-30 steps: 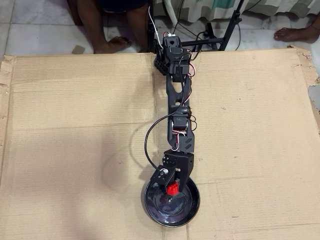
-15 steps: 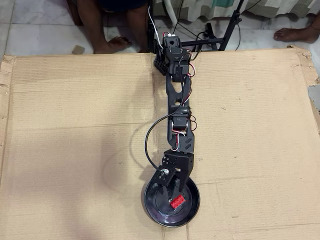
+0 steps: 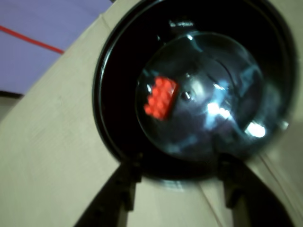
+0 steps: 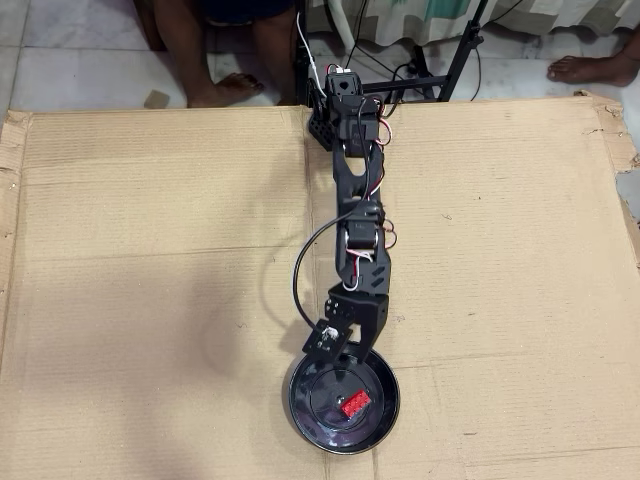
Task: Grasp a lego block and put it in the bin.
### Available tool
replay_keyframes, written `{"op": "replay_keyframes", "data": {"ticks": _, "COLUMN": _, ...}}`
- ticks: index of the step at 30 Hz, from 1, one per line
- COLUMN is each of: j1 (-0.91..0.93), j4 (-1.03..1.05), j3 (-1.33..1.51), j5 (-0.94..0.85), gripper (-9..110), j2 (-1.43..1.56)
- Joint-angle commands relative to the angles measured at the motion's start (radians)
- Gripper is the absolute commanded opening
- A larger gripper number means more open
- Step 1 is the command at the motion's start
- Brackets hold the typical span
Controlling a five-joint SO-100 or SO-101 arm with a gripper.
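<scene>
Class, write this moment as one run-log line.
lego block: lying in bin | gripper: jaws open, empty, above bin's rim | surface: cardboard

My wrist view is dim and soft with blur. White glare spots shine on the glossy bin [image 3: 208, 94]. The overhead view is evenly bright and sharp, and my arm [image 4: 355, 215] throws a faint shadow on the cardboard [image 4: 150, 250].

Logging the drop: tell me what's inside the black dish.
Only the lego block lies in the bin, studs up, on its glossy floor. The gripper hangs open at the rim. In the overhead view it covers part of the rim.
</scene>
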Motion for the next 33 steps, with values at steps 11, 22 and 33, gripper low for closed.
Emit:
{"op": "replay_keyframes", "data": {"ticks": 11, "j1": -0.084, "j4": 0.21, "j3": -0.026, "j5": -0.003, "gripper": 18, "j2": 0.222}}
{"op": "replay_keyframes", "data": {"ticks": 22, "j1": -0.138, "j4": 0.273, "j3": -0.026, "j5": -0.006, "gripper": 0, "j2": 0.278}}
{"op": "replay_keyframes", "data": {"ticks": 33, "j1": -0.215, "j4": 0.568, "j3": 0.028, "j5": -0.005, "gripper": 0, "j2": 0.431}}
